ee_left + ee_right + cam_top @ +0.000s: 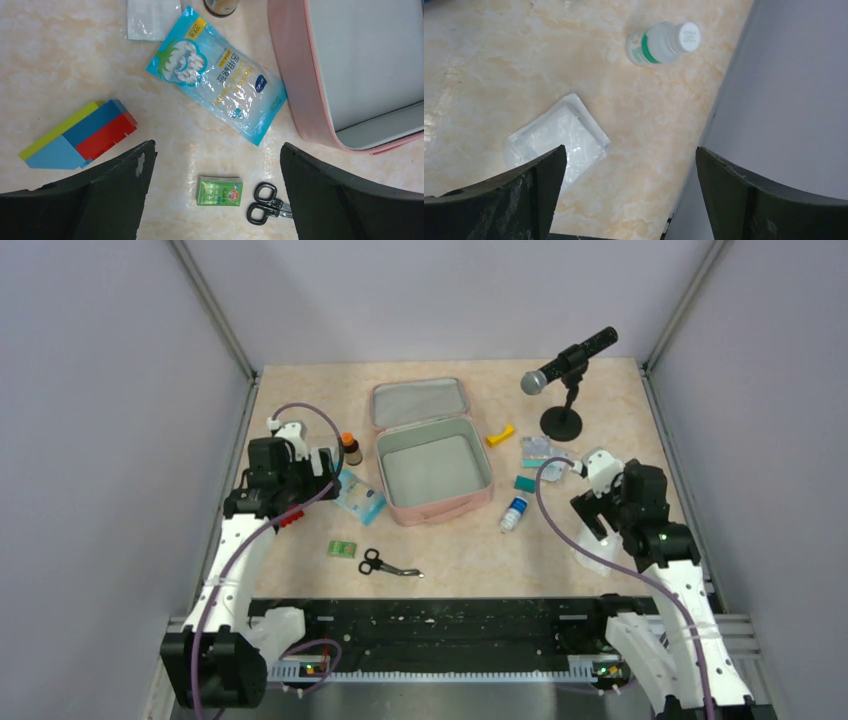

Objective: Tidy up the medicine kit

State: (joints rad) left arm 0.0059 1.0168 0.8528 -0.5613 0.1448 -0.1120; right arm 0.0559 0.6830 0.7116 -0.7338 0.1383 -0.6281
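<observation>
Both my pairs of fingers stand wide apart, holding nothing; left gripper [216, 150] hovers over a blue packet [217, 75]; medicine kit [295, 90] lies at 2 o'clock, just beside the packet; right gripper [630, 150] is farther off. Kit sits mid-table, open, lid laid back toward 12; long axis roughly 12-to-6 from above; pink shell, grey-green lining, apparently empty.
</observation>
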